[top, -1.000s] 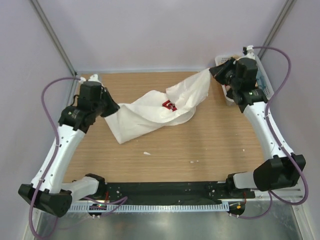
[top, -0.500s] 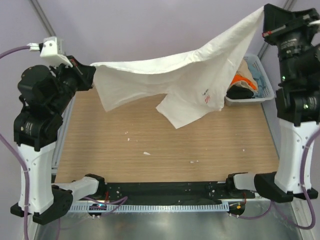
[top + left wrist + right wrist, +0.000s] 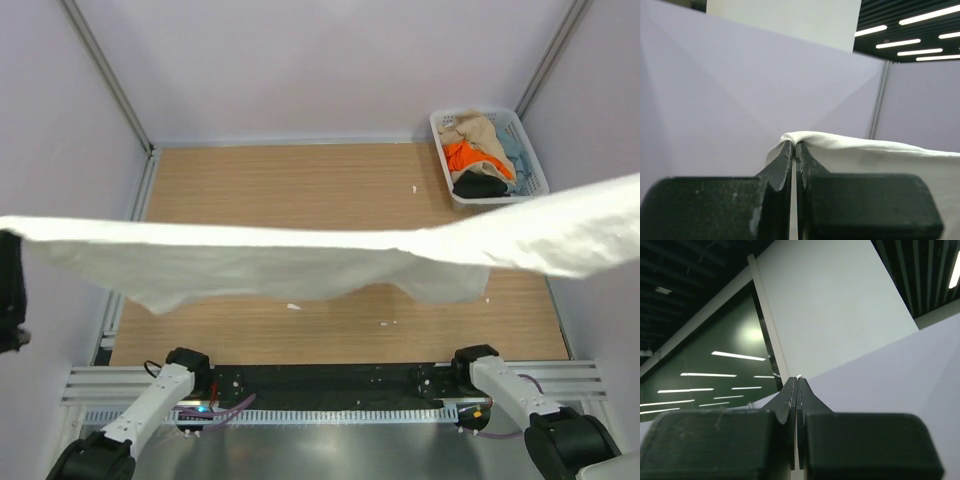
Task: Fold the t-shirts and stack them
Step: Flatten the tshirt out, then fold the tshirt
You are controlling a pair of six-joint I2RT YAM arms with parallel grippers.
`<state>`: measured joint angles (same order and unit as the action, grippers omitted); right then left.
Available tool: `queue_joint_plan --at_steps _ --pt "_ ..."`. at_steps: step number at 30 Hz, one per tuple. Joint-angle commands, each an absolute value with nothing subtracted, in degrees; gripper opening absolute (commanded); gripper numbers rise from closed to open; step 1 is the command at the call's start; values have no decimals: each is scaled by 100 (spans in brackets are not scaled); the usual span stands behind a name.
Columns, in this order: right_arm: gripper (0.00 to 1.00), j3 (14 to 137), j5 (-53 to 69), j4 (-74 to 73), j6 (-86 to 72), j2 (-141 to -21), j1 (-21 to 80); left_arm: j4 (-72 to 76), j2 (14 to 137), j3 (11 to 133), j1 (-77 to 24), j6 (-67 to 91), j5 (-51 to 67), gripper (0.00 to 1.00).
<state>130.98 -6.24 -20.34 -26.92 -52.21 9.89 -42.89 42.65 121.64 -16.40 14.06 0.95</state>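
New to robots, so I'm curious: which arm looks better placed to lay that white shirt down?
Probably left. Both are shut on the white shirt, but the left gripper pinches a clear fold of cloth; the right gripper shows only a sliver at its tips.

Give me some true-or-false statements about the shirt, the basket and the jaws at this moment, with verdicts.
1. The white t-shirt lies flat on the table. False: it hangs stretched in the air above it.
2. The basket sits at the table's far right corner. True.
3. The basket is empty. False: it holds crumpled shirts.
4. The left arm's jaws are closed on white cloth. True.
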Motion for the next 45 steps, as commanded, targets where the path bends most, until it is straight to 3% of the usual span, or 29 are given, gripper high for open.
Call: queue_joint_plan --at_steps 1,6,12,17,23,26,30,34,40,45 --pt "1 13157 -572 -1977 -2690 -5695 1133 -4017 4395 12077 -1617 1353 88 0" --pt "1 12991 -422 -1872 -2830 -6327 1204 -3798 4623 11550 -1617 1371 -324 0" --pt "1 11858 -246 -969 -3067 -7390 1213 -2928 5175 9758 -1617 819 -1466 0" --pt "1 10592 -220 69 -2997 -8443 1204 -1727 6324 8281 -1521 308 -2205 0" --pt "1 9660 -141 1228 -2987 -9675 977 -276 8177 7454 -907 326 -1732 0" --pt "1 9781 -79 1468 -2954 -10632 888 148 9137 7549 -643 220 -1477 0" --pt "1 10466 112 1354 -3015 -11793 826 -148 11139 8697 -291 360 -993 0" --pt "1 11458 246 924 -3102 -12803 826 -273 11925 9351 -26 729 -511 0" --pt "1 12155 360 467 -3243 -13263 826 -597 12647 10159 264 782 -70 0" --pt "1 11770 439 229 -3243 -12913 826 -642 12814 10344 386 896 -35 0"
